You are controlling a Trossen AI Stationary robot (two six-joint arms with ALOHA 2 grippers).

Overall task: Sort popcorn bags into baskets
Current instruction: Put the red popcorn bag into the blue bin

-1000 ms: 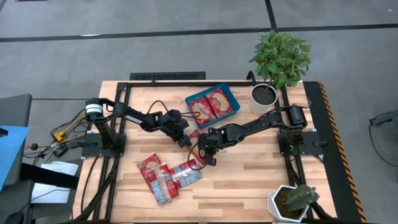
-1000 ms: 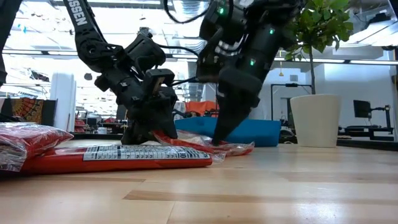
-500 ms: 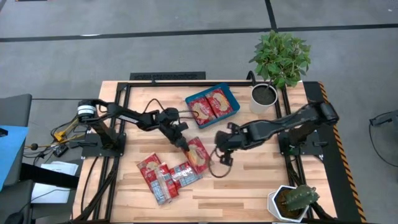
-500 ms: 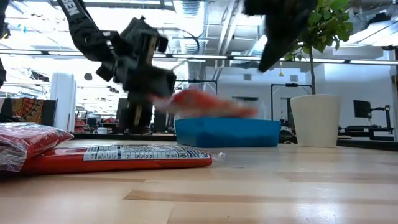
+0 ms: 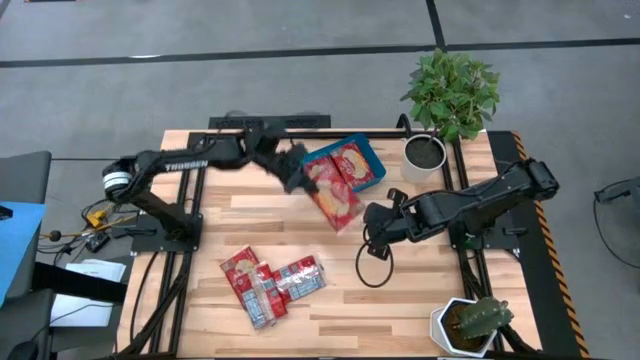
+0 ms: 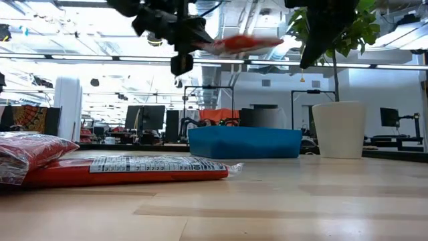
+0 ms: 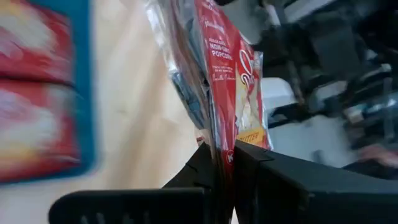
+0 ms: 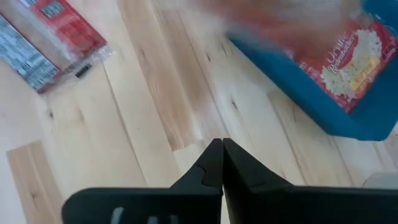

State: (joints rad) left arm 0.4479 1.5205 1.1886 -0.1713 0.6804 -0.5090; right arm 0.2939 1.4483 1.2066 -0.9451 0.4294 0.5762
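- Bag [image 5: 338,198]: a flat, glossy packet, likely light, limp and slippery; best pinched at an edge seam, as it is now.
- It hangs in the air at the tray's [image 5: 374,160] front edge, clamped by one end in the left gripper [image 5: 296,177].
- Right gripper [image 5: 377,225]: clenched, empty, over the table's middle.
- Three bags [image 5: 270,283] lie near the front edge.

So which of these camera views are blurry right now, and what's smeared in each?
Left wrist view: the shallow teal-blue plastic tray and the packets in it are smeared, while the red popcorn bag clamped in the left gripper reads sharp. Right wrist view: a red smear crosses above the tray. Low view: the lifted bag is streaked.
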